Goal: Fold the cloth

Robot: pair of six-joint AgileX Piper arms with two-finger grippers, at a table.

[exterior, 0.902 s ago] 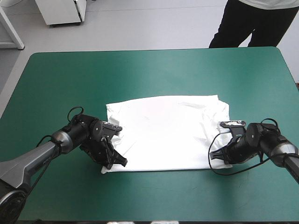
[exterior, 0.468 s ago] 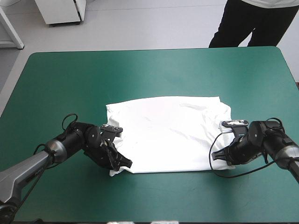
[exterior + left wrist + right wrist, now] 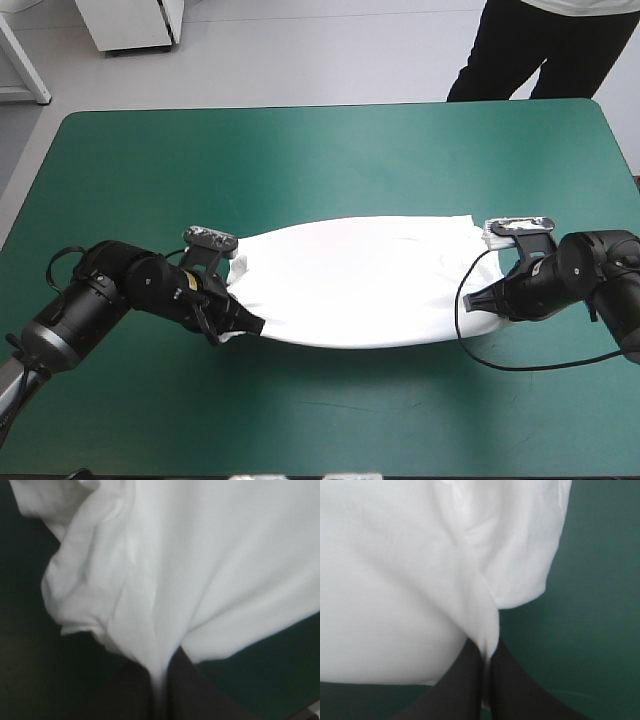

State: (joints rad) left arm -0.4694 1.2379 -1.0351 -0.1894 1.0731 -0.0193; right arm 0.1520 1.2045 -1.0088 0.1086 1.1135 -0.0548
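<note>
Teal-green cover (image 3: 320, 160) spreads over the whole bench (image 3: 90, 135), and the white T-shirt (image 3: 360, 275) lies a little nearer than its middle, stretched sideways between the two arms. At the shirt's near left corner the left claw (image 3: 243, 325) is clenched on the fabric. The left wrist view shows its black fingers (image 3: 200, 695) all but closed, with a thin strip of white cloth pinched between them. The rest of the shirt fans out ahead in soft folds, with a bunched lump off to one side. At the near right corner the right claw (image 3: 480, 303) grips the T-shirt the same way. In the right wrist view a narrow fold runs down into the slit between its fingers, and bare cover shows beside the shirt's edge. Between the two claws the shirt's near edge sags in a shallow curve, with a dark shadow on the cover under it. Its far edge runs roughly straight, well apart from the bench's far edge.
</note>
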